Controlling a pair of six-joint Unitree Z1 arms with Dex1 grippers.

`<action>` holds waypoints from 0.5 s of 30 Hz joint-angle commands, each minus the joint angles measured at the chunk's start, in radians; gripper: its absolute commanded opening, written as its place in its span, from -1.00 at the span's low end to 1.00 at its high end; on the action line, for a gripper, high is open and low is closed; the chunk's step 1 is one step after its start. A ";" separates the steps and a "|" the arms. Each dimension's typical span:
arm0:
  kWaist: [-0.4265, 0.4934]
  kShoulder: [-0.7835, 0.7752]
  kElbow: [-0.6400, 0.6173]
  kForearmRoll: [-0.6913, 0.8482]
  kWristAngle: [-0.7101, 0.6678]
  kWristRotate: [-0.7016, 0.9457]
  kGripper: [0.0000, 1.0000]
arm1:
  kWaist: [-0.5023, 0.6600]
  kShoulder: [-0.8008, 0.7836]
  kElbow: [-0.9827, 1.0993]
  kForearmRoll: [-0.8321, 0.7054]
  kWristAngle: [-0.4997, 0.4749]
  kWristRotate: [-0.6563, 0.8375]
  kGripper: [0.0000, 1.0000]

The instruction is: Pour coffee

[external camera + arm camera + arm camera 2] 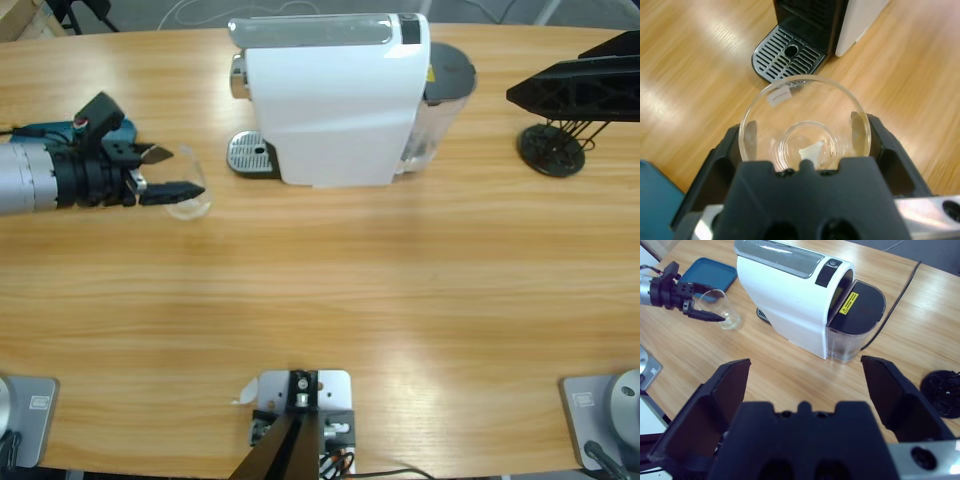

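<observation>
Nearest in the left wrist view: the left gripper has its jaws closed around a clear glass, one jaw on each side of the wall, glass upright w/ mouth up. No coffee is visible in it; the bottom looks dry, w/ only a pale label scrap. Just beyond the glass, a short way toward the machine, lies the drip tray under the spout of the white coffee machine. So the move likely turns on this: the tray lies straight ahead of the jaws, along the gripper's own axis. Left arm is much nearer. The right gripper hangs well apart at the far right, jaws spread wide, empty.
</observation>
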 commanded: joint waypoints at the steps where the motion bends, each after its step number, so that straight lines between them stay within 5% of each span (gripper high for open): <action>1: 0.144 0.086 -0.208 0.219 -0.057 0.263 -1.00 | -0.010 -0.022 0.034 0.012 0.019 0.014 1.00; 11: 0.168 0.279 -0.301 0.179 -0.349 0.366 -1.00 | -0.010 -0.021 0.063 0.009 0.018 0.013 1.00; 15: 0.163 0.307 -0.343 0.180 -0.353 0.407 -1.00 | -0.010 -0.012 0.062 0.009 0.020 0.013 1.00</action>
